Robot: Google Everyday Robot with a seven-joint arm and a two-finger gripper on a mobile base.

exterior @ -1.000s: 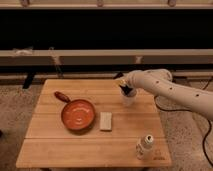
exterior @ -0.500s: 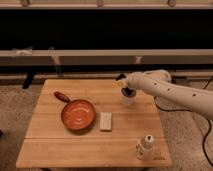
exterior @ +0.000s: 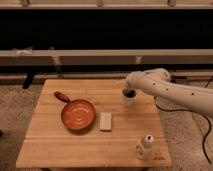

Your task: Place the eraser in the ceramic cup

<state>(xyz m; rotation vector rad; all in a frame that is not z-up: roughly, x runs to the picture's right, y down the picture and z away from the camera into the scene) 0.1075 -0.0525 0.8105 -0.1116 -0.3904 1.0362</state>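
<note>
You have the gripper (exterior: pixel 129 92) right over the ceramic cup (exterior: pixel 128 97), near the far right part of the wooden table (exterior: pixel 60 145). A dark shape sits at the cup's mouth, directly under the gripper; it is probably the eraser (exterior: pixel 129 93), though you cannot separate it cleanly from the gripper itself. I cannot tell how the gripper stands on it, so treat the release as not yet confirmed.

To do this step well:

- Keep the wrist centred over the cup's opening, not over its rim, so you do not tip the cup.
- Check that the eraser is clearly below the rim and that you have let go; a flat block can bridge the rim and lie across it.
- Lift straight up. A sideways pull would likely drag the light cup.

The eraser appears to lie at the gripper, at or just inside the cup's mouth, not on the table.

Leave the other 3 things alone: the orange pan (exterior: pixel 78 114), the pale block (exterior: pixel 105 121) just beside it, and the small white bottle (exterior: pixel 145 145) near the front right edge, all well apart from the cup.
</note>
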